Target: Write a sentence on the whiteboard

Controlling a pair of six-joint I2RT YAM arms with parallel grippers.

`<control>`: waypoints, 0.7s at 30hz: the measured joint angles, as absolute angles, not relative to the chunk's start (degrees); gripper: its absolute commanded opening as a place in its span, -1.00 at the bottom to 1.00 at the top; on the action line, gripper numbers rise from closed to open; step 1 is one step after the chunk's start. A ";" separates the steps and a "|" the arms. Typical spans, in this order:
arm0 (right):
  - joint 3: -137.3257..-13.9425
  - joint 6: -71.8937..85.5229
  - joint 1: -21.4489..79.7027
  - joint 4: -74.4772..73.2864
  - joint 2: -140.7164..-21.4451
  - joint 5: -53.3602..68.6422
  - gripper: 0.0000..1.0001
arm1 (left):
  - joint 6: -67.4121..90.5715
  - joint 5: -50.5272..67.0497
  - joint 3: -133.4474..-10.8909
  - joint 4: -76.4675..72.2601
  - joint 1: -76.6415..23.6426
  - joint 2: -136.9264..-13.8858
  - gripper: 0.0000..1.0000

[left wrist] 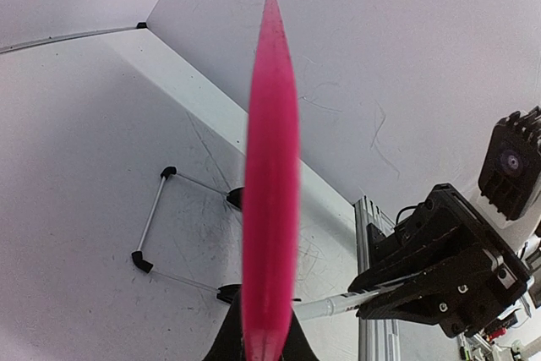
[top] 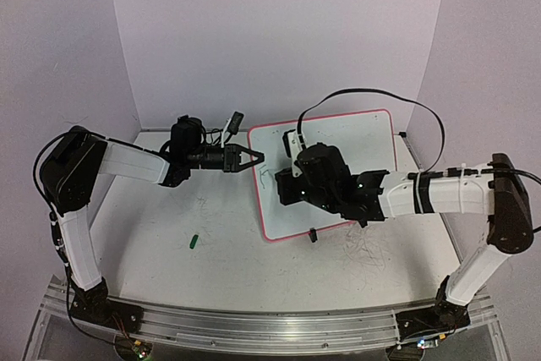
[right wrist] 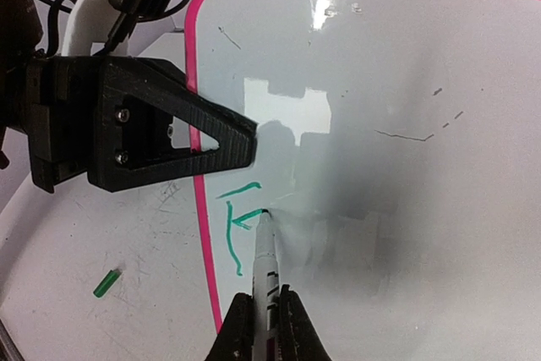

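Note:
The whiteboard (top: pixel 355 137), white with a pink frame, lies tilted at the table's middle right. My left gripper (top: pixel 254 158) is shut on its left edge; in the left wrist view the pink frame (left wrist: pixel 270 166) runs edge-on between the fingers of that gripper (left wrist: pixel 269 336). My right gripper (right wrist: pixel 265 327) is shut on a white marker (right wrist: pixel 267 259), whose tip touches the whiteboard (right wrist: pixel 389 175). The sentence (right wrist: pixel 237 221) shows as a single green letter F near the board's left edge. From above, the right gripper (top: pixel 286 188) hovers over the board's left part.
A small green marker cap (top: pixel 193 241) lies on the scuffed tabletop left of the board, also in the right wrist view as the cap (right wrist: pixel 106 283). The board's black clip feet (top: pixel 312 234) and wire stand (left wrist: pixel 156 217) stick out. A black cable (top: pixel 372 95) arcs over the board.

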State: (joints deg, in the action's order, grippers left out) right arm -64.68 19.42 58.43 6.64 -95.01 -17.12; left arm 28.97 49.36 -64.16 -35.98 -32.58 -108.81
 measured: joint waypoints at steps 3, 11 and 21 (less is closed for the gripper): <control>-60.98 18.32 57.98 8.09 -91.92 -15.33 -1.00 | 28.97 49.39 -64.16 -35.99 -32.58 -108.81 -1.00; -58.52 17.16 56.72 9.06 -88.69 -13.08 -1.00 | 28.97 49.39 -64.16 -35.99 -32.59 -108.79 -1.00; -58.98 16.97 56.64 8.28 -91.74 -12.49 -1.00 | 28.97 49.39 -64.16 -35.99 -32.60 -108.79 -1.00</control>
